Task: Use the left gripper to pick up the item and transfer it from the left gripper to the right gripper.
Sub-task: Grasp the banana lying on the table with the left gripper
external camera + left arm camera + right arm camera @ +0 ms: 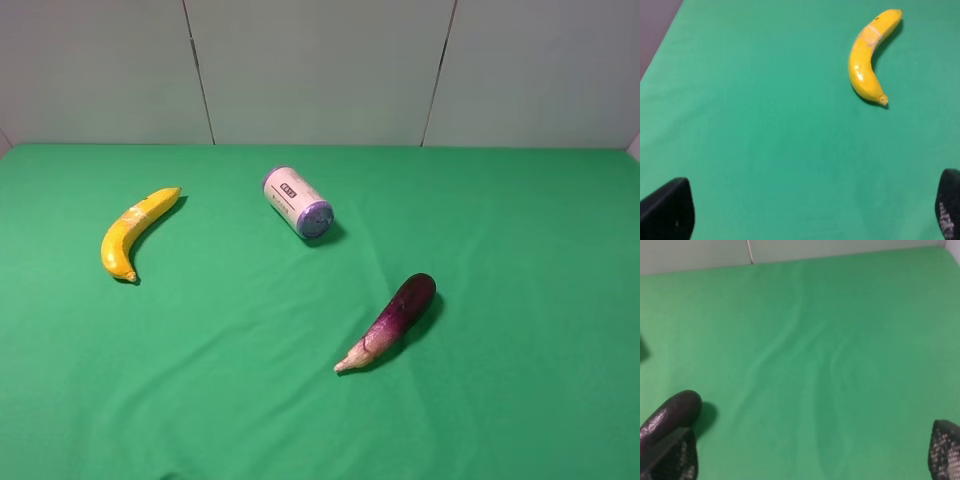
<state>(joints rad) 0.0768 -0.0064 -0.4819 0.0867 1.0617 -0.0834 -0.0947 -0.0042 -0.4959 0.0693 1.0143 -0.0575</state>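
Observation:
The item, a curved yellow banana [133, 232] with a pale patch mid-length, lies on the green cloth at the left. In the left wrist view the banana [866, 60] rests well ahead of my left gripper [807, 215], whose two black fingertips [667, 210] show only at the frame's corners, spread wide with nothing between them. My right gripper [807, 457] is open too and holds nothing; two dark fingertips show at the edges. Neither arm appears in the exterior high view.
A white-and-purple can [298, 203] lies on its side near the middle back. A purple eggplant [395, 318] lies right of centre; its dark end [671, 415] sits just beyond one right fingertip. A grey wall [320, 70] backs the green cloth [520, 260].

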